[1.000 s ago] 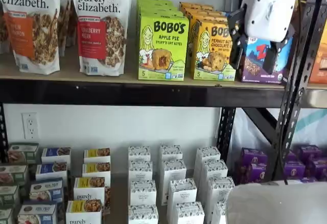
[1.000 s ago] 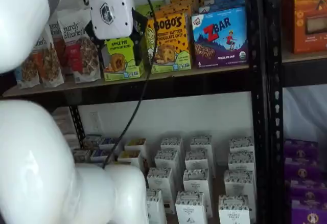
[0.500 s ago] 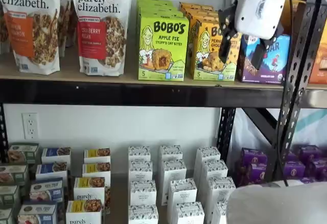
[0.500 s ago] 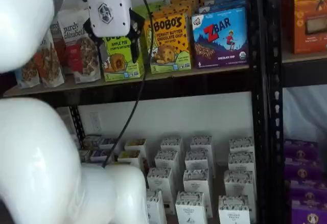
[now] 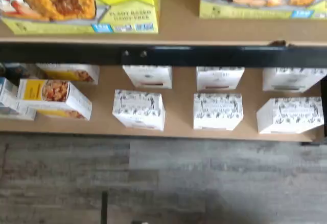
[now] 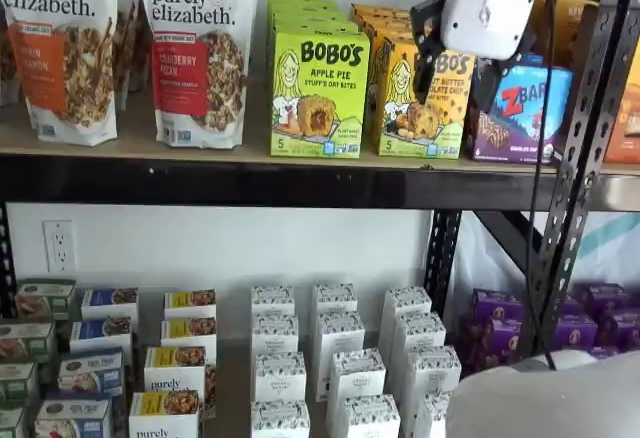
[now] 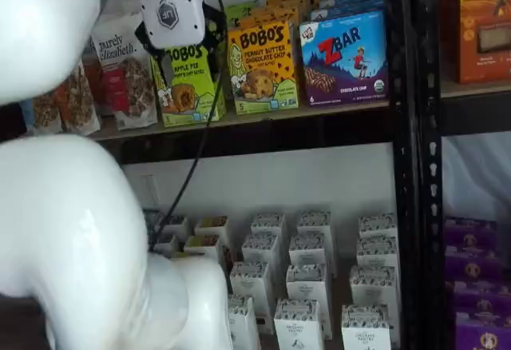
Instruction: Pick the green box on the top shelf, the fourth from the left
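Observation:
The green box (image 6: 318, 93) stands upright at the front of the top shelf (image 6: 200, 153), between a granola bag and a yellow-orange Bobo's box (image 6: 418, 108). It also shows in a shelf view (image 7: 192, 86) and its lower edge in the wrist view (image 5: 82, 4). My gripper (image 6: 450, 83) is open and empty, with a plain gap between the black fingers. It hangs in front of the shelf, apart from the boxes. In a shelf view (image 7: 188, 58) it overlaps the green box's upper part.
A blue ZBar box (image 6: 520, 108) stands right of the yellow-orange box. Black perforated uprights (image 6: 580, 158) flank the shelf, and a black front rail (image 5: 163, 55) runs under the boxes. Small white boxes (image 6: 335, 358) fill the lower level. My white arm (image 7: 72, 230) fills the left foreground.
My gripper has moved left and a little up, from in front of the ZBar box toward the Bobo's boxes. The boxes have not moved.

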